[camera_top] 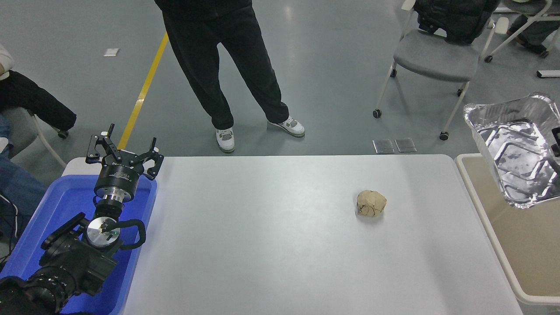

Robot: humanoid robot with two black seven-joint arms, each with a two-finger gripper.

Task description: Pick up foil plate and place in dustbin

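Observation:
The foil plate (pixel 516 148), shiny silver and crinkled, hangs tilted in the air at the right edge, above the far part of the beige dustbin (pixel 490 218). Only a small black piece of my right gripper (pixel 556 142) shows at the picture's edge, against the plate's right side; it holds the plate up. The rest of the right arm is out of view. My left gripper (pixel 124 151) is open and empty, parked at the lower left.
A tan crumpled paper ball (pixel 371 203) lies on the white table (pixel 262 240). A blue tub (pixel 65 205) sits under the left arm. A person (pixel 227 65) stands at the far side. A grey chair (pixel 433 57) stands at the back right.

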